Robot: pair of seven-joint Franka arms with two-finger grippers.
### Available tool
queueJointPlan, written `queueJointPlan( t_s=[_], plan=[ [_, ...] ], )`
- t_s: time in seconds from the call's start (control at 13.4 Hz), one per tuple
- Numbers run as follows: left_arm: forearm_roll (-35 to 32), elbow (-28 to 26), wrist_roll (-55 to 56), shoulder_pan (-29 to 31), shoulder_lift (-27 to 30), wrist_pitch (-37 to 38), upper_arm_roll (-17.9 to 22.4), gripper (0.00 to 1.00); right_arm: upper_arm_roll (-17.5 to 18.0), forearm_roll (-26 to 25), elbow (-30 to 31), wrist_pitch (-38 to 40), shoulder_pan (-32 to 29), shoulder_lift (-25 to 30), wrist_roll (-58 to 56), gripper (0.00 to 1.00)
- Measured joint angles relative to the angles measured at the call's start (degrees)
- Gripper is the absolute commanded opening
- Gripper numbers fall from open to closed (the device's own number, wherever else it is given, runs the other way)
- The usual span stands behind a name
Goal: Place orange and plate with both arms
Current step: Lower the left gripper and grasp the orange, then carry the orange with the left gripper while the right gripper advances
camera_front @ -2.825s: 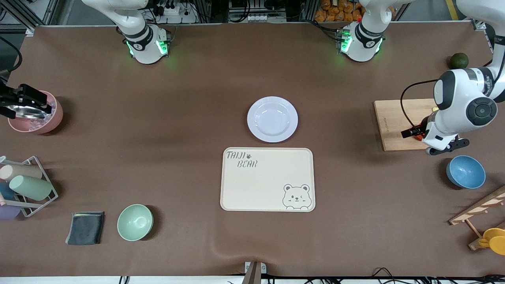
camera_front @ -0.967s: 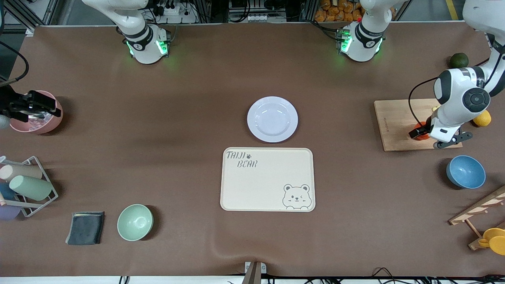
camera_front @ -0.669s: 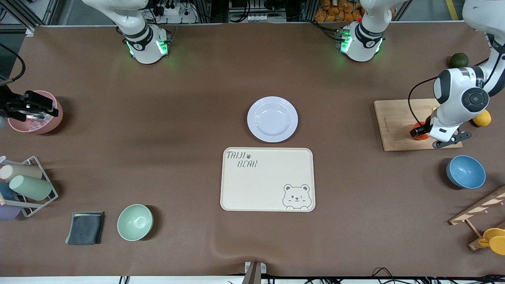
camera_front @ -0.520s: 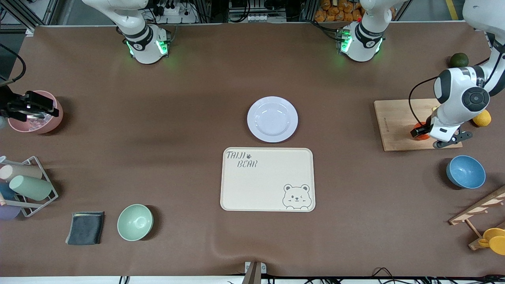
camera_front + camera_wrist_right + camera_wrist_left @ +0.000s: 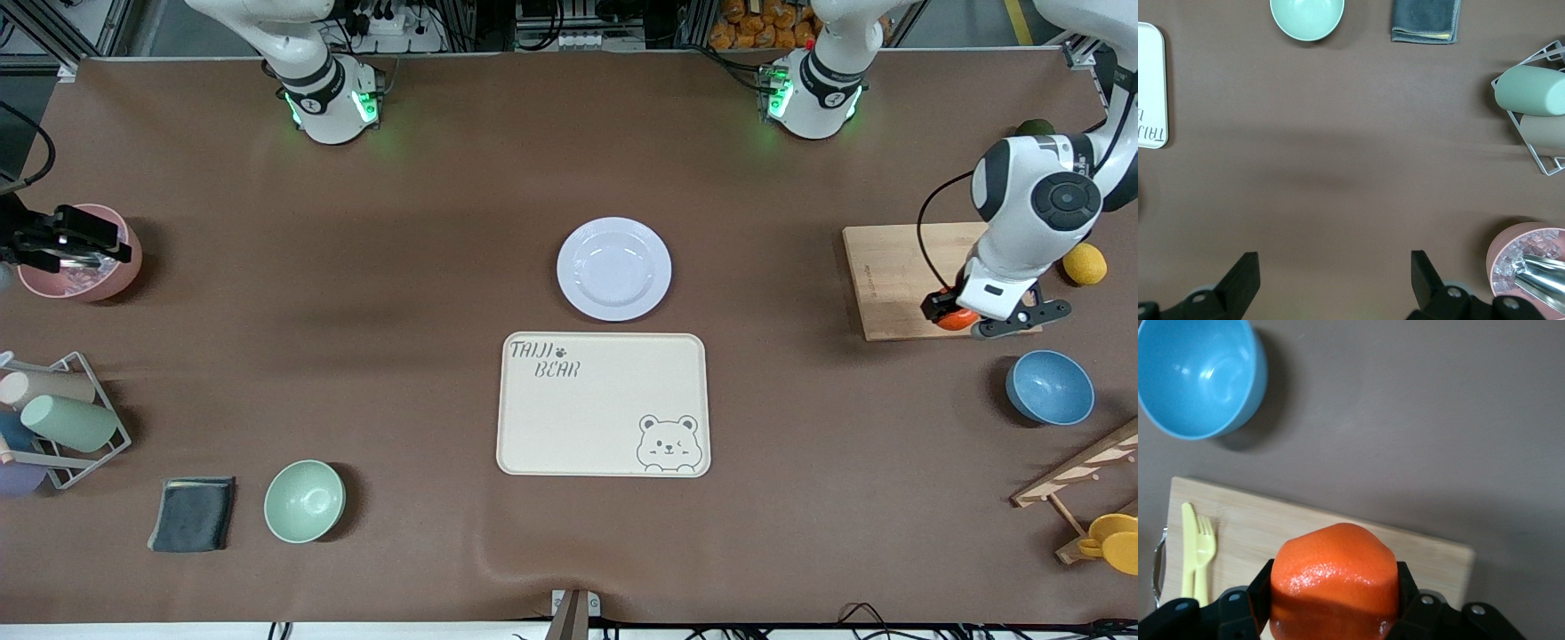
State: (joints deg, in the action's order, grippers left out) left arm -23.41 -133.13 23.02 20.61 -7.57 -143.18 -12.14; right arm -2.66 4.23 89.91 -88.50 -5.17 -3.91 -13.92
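Right gripper [image 5: 67,240] waits with fingers spread wide over pink bowl [image 5: 84,267] at right arm's table edge. Plate [image 5: 613,268] flat at table centre, just above tray [image 5: 603,404]. Left gripper [image 5: 956,316] clamps orange [image 5: 1333,577], round, no long axis, over cutting board [image 5: 893,280]. Only left wrist view shows yellow fork [image 5: 1197,550] on board. Brown mat [image 5: 400,267] covers tabletop.

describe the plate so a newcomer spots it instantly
Start at the big cream rectangular tray with the bear drawing, mid-table. Just beside its long edge, farther from the front camera, lies the round pale white-lavender plate, empty. It is flat and wide-rimmed, unlike the deeper mint-green bowl and blue bowl.
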Motion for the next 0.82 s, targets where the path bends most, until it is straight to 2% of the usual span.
queueJointPlan(
  t_s=[0.22,0.37,0.59,0.82],
  plan=[
    [4.0,5.2,4.0,-0.2,-0.2,6.4,-6.6,0.0,0.1,0.2,0.1,0.0,0.0,-0.4,0.0,1.0],
    [6.8,8.9,4.8,-0.4,-0.9,9.8,-9.7,0.0,0.1,1.2,0.1,0.0,0.0,-0.8,0.0,1.0],
    [7.7,13.8,7.3,-1.2,-3.8,11.6,-11.9,0.0,0.1,1.6,0.1,0.0,0.0,-0.9,0.0,1.0],
    [10.6,18.9,12.7,-7.2,-7.0,14.2,-12.6,0.0,0.2,1.8,0.1,0.0,0.0,-1.1,0.0,1.0]
  ],
)
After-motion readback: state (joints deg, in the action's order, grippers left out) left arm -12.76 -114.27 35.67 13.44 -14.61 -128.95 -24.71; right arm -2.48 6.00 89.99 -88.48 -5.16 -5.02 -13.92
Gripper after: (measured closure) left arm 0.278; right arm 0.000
